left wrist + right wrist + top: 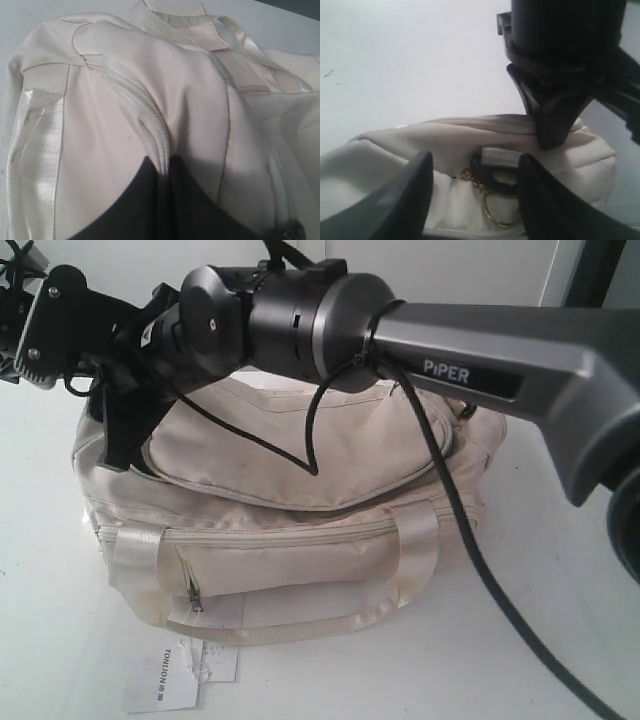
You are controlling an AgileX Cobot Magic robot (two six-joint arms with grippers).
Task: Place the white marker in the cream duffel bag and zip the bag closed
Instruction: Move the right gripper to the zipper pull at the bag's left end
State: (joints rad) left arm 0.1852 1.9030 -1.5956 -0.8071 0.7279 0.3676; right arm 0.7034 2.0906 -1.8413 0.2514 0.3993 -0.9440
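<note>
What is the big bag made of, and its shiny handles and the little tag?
The bag looks like soft woven cloth, matte cream, since it creases and sags. Its handles seem satin ribbon: they shine in stripes. The tag is probably paper, flat and printed.

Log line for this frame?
left gripper: shut on cream duffel bag seam | right gripper: open over gold ring | white marker: not visible

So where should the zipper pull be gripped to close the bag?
Probably pinch the gold ring on the gold chain, coming down from above. It sits in a fold on top of the cream duffel bag, between the right tool's open fingers.
</note>
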